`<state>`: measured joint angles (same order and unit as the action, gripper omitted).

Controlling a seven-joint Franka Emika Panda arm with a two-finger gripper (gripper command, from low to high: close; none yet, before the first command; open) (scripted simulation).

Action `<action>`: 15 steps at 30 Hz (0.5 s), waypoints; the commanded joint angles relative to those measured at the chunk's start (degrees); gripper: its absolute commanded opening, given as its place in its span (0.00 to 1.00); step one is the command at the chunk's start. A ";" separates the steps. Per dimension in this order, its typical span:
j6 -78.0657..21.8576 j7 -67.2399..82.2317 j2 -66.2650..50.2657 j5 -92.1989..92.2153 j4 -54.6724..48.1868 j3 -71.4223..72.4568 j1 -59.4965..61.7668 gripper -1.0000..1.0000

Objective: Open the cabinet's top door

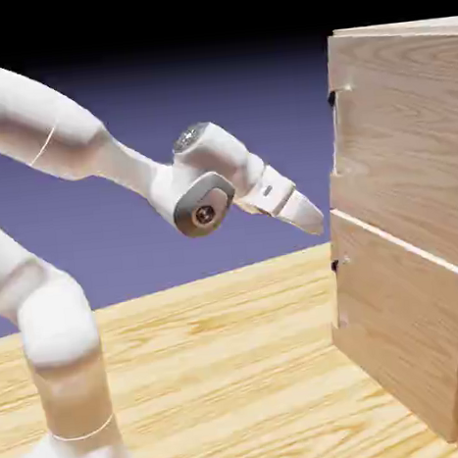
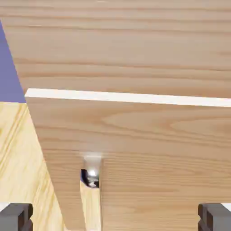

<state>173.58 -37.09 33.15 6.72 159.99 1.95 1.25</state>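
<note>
Exterior view: wood-grain table (image 1: 215, 352), blue-violet backdrop (image 1: 211, 107); end effector (image 1: 309, 215) released, short of cabinet (image 1: 409, 216).

The cabinet (image 1: 410, 225) stands on the table (image 1: 237, 370), right of the claw (image 1: 310, 215), well apart

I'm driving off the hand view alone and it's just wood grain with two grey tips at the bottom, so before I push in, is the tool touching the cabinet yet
Observer: No. In the exterior view the tool hangs short of the cabinet, with a clear gap between them.
Operator: What height is it at?
Observer: About level with the seam under the top door.
Operator: And that door's handle?
Observer: The handle sits higher than the tool, midway up the door's edge on the side facing the arm.
</note>
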 commanded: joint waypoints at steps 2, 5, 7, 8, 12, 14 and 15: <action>-0.31 3.98 0.36 4.99 -0.75 1.45 1.43 1.00; -0.79 9.94 0.90 12.46 -1.87 3.62 3.58 1.00; -1.10 13.92 1.26 17.45 -2.62 5.06 5.02 1.00; -1.26 15.90 1.44 19.94 -2.99 5.78 5.73 1.00; -1.89 23.86 2.17 29.91 -4.48 8.67 8.60 1.00; -2.20 27.83 2.53 34.89 -5.23 10.12 10.03 1.00; -2.36 29.82 2.71 37.39 -5.60 10.84 10.75 1.00</action>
<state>171.23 -7.28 35.85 44.11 154.39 12.79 11.99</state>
